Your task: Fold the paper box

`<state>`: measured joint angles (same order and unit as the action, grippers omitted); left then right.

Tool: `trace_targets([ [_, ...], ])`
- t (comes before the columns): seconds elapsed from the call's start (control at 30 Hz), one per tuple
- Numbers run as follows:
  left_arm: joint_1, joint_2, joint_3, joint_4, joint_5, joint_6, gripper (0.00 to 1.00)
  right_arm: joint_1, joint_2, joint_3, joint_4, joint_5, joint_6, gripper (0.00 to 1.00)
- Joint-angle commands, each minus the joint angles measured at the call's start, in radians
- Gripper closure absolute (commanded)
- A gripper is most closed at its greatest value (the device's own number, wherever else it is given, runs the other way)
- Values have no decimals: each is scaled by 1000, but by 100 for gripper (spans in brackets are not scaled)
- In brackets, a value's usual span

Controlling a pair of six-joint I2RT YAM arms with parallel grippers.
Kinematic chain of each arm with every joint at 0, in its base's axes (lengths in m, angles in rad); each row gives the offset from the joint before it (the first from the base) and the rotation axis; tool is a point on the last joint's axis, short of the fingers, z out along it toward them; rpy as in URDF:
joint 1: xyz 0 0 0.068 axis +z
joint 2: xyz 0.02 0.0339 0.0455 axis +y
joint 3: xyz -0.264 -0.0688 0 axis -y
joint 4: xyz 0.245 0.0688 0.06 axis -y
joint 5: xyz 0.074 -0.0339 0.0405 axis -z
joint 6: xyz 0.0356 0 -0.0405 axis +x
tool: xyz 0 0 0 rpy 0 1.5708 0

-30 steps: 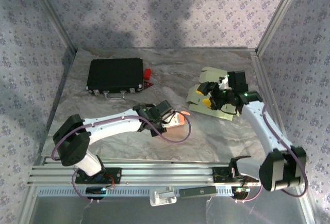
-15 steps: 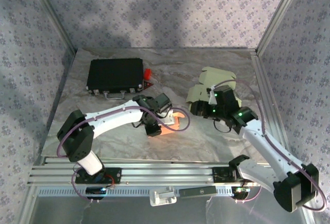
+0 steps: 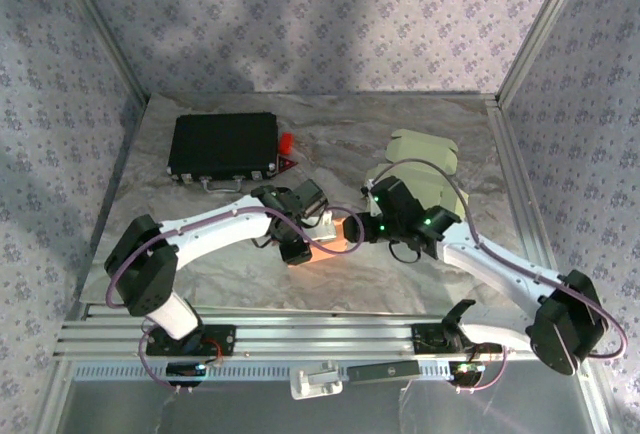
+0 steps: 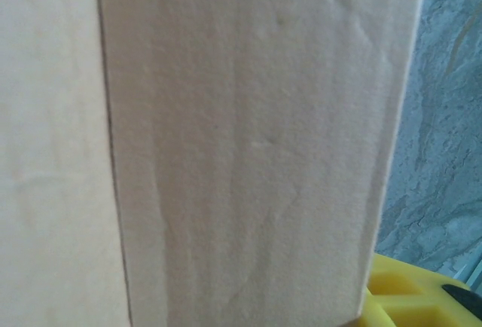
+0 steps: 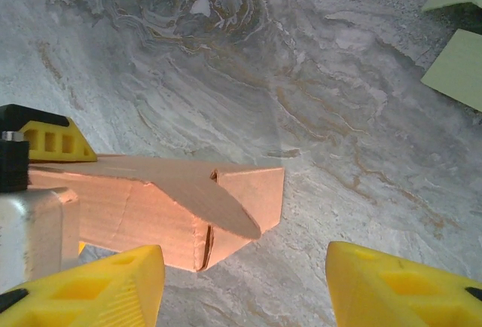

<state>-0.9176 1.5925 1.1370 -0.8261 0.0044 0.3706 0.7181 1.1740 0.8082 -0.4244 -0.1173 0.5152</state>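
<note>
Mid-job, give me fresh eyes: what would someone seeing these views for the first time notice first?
The orange paper box at mid-table draws the eye. The left hand is close up to it, and the right hand stands open just short of its folded end. Next come the black case at the back left and the pale green flat cardboard at the back right.

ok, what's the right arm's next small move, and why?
Probably ease the right gripper forward onto the loose end flap of the orange box. Its jaws are open and empty, the flap sticks out untucked just ahead of them, and the left gripper appears to hold the box's other end.
</note>
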Motion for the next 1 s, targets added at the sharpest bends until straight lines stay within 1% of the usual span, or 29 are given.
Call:
trace_targets([
  [0.0,3,-24,-13,1,26,16,54,16,33,3,32,41,-6,40],
  [0.27,3,-21,-14,7,28,14,54,21,98,28,44,83,-4,42],
  [0.43,3,-21,-15,9,27,14,54,23,126,35,70,64,2,44],
  [0.77,3,-18,-13,15,26,11,54,35,80,35,71,66,19,44],
  [0.87,3,-18,-10,16,23,10,54,37,110,35,67,67,17,44],
  [0.97,3,-30,-8,20,17,0,53,37,147,31,61,83,20,48],
])
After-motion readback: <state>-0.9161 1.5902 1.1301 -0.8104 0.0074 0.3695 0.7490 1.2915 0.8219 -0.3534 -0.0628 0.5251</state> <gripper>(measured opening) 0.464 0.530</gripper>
